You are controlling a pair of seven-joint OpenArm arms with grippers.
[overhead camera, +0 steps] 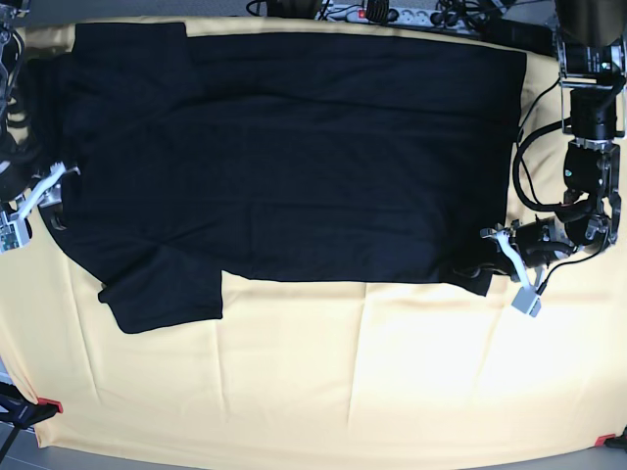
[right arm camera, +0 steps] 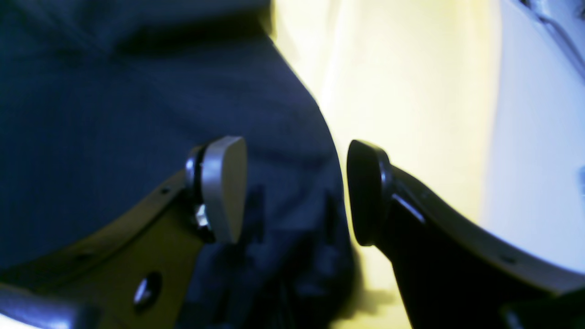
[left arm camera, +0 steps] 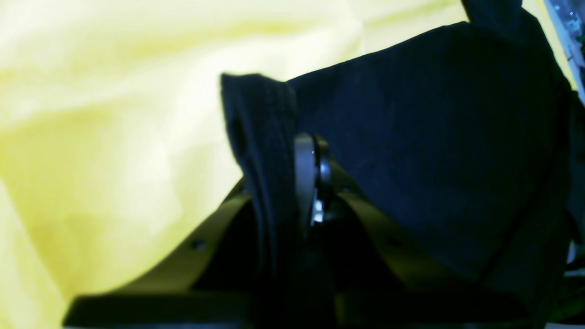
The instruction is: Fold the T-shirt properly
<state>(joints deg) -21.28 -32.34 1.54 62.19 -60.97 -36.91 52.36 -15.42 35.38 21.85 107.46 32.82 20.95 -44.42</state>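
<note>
Soft black shirt, pinched at one corner, other side waiting.

Left wrist view: the left gripper [left arm camera: 313, 183] has its jaws clenched on a folded edge of the T-shirt [left arm camera: 434, 151], which droops limply over the yellow cloth [left arm camera: 114, 137]; the fabric looks light and floppy, so a hem pinch should hold. Right wrist view: the right gripper [right arm camera: 297, 192] stands with jaws apart, the shirt's edge between the pads, nothing grasped. Base view: the T-shirt [overhead camera: 294, 147] lies spread across the yellow-covered tabletop [overhead camera: 343, 392], a gripper at each side; corners and hems seem the best holds.
</note>
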